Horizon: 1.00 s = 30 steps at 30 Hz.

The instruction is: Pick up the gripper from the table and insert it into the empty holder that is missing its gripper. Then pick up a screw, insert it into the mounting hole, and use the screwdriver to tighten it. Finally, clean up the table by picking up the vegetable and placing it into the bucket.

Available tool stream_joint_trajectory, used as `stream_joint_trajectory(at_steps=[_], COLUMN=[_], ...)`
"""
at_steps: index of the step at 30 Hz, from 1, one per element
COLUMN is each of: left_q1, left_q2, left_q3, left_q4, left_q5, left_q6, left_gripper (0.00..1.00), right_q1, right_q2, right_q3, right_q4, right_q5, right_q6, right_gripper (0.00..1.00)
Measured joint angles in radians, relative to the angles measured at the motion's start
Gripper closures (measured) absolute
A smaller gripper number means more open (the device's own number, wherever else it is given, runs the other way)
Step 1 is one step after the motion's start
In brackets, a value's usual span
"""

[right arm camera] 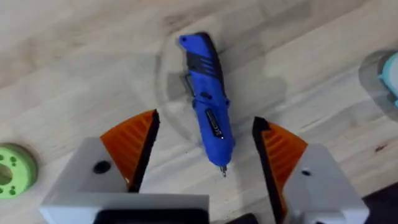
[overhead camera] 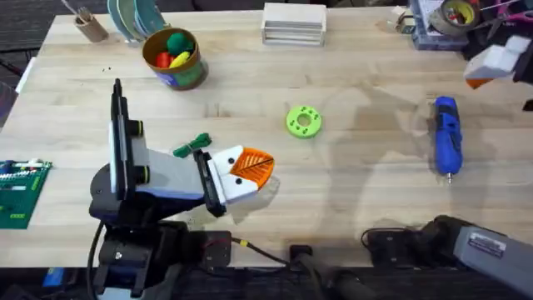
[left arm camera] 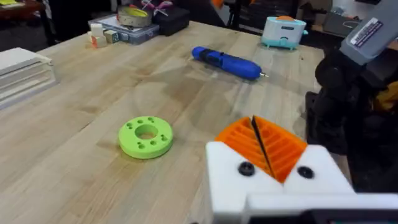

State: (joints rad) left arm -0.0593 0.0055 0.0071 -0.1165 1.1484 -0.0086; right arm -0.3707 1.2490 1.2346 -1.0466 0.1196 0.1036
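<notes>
The blue screwdriver lies on the table at the right, bit toward the arm bases. My right gripper hovers above it, open, its orange pads on either side of the screwdriver; it shows raised at the far right. My left gripper rests low near the table's middle, shut, pads pressed together. The dark green vegetable lies just behind its wrist. The bucket stands at the back left with toys inside. The loose gripper, the empty holder and the screw are out of view.
A lime-green disc with holes lies mid-table. A green circuit board sits at the left edge. Along the back stand a brown cup with sticks, a white box and a tape roll on a box.
</notes>
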Motion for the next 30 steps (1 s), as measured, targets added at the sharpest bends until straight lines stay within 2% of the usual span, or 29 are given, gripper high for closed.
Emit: stream_joint_trajectory(at_steps=[7,15,20,30], left_q1=[0.0,0.0,0.0,0.0], left_q2=[0.0,0.0,0.0,0.0], left_q3=[0.0,0.0,0.0,0.0], left_q4=[0.0,0.0,0.0,0.0], left_q5=[0.0,0.0,0.0,0.0], left_q6=[0.0,0.0,0.0,0.0], left_gripper=[0.983,0.984,0.983,0.984], right_q1=[-0.027,-0.027,-0.027,-0.027], right_q2=[0.127,0.322,0.43,0.491], right_q3=[-0.005,-0.006,-0.007,-0.008], right_q4=[-0.005,0.005,0.056,0.15], right_q5=[0.0,0.0,0.0,-0.023], right_q6=[-0.025,-0.18,-0.222,-0.334], right_gripper=[0.02,0.01,0.011,0.01])
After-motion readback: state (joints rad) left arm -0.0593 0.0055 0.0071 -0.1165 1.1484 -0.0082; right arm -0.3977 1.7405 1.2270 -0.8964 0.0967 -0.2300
